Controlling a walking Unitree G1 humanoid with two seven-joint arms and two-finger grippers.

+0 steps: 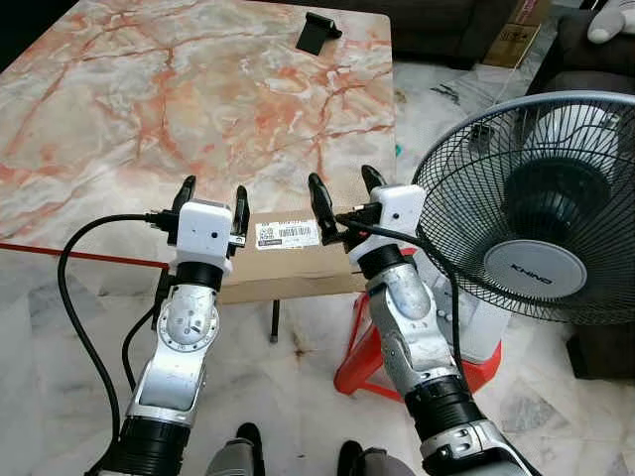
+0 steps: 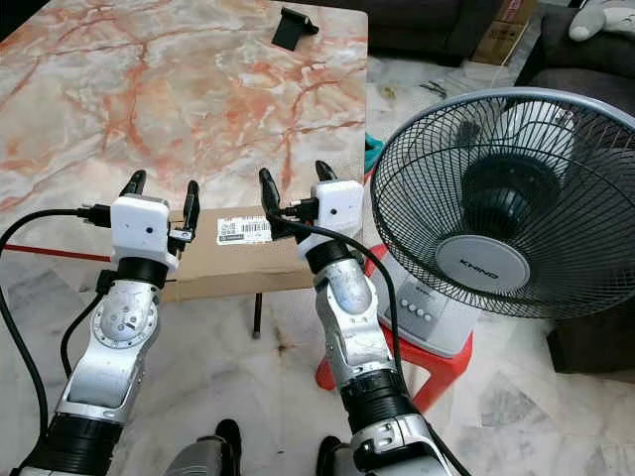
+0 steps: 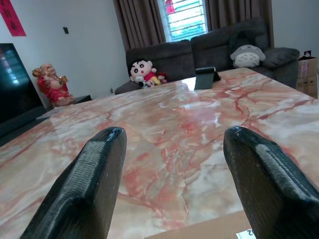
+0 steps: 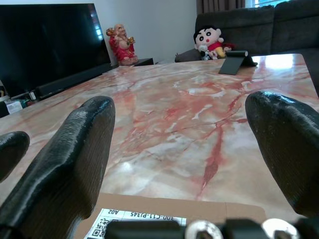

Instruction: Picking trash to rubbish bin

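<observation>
A flat brown cardboard piece (image 1: 288,260) with a white barcode label (image 1: 288,234) lies at the near edge of the marble table (image 1: 179,99), overhanging it. My left gripper (image 1: 211,198) hovers open just left of the label, fingers pointing across the table. On the other side of the label my right gripper (image 1: 344,191) is open as well. In the wrist views the cardboard (image 4: 164,214) shows below the right fingers (image 4: 70,169) and at the lower edge under the left fingers (image 3: 89,184).
A black stand (image 1: 317,32) sits at the table's far edge. A large black fan (image 1: 536,208) on a red stool (image 1: 367,357) stands close on my right. A red line (image 1: 79,256) and black cables (image 1: 79,297) run at my left. Sofa with plush toys (image 3: 144,72) lies beyond the table.
</observation>
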